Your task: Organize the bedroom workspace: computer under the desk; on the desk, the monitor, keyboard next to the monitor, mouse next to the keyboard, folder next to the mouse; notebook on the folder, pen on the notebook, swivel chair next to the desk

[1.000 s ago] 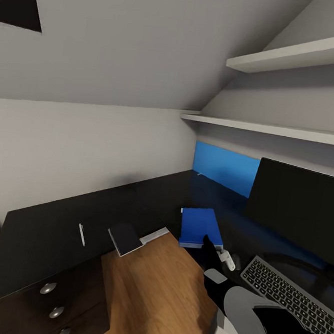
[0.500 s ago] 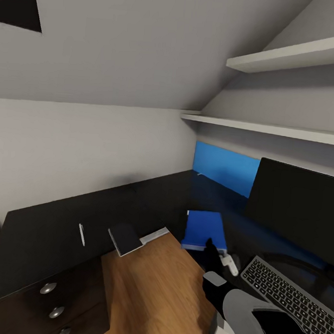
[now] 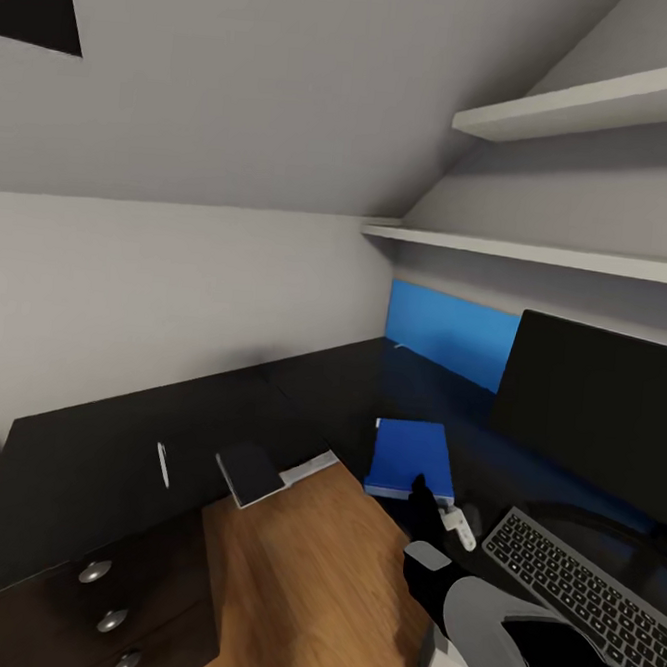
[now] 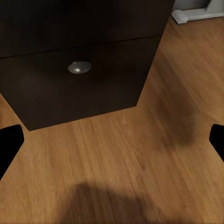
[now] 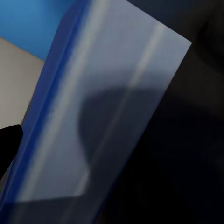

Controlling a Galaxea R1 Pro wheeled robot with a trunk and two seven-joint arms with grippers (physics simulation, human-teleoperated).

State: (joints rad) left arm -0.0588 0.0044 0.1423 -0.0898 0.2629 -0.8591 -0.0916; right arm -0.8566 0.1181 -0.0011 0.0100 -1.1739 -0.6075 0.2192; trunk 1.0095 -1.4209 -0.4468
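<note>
- One right pincer (image 3: pixel 423 491) sits at folder (image 3: pixel 411 459) near edge on desk (image 3: pixel 83 454); grip: can't tell.
- Left pincer (image 4: pixel 112 140) wide open, nr drawer knob (image 4: pixel 79 67).

Right arm (image 3: pixel 471 625): glossy black links, rounded light-grey shell, pale grey patch on black wrist, small white bracket near tip, red mark low on white casing. Black gripper fingertips (image 4: pixel 10 144) at edges of left wrist view; one black fingertip (image 5: pixel 8 140) in right wrist view.
</note>
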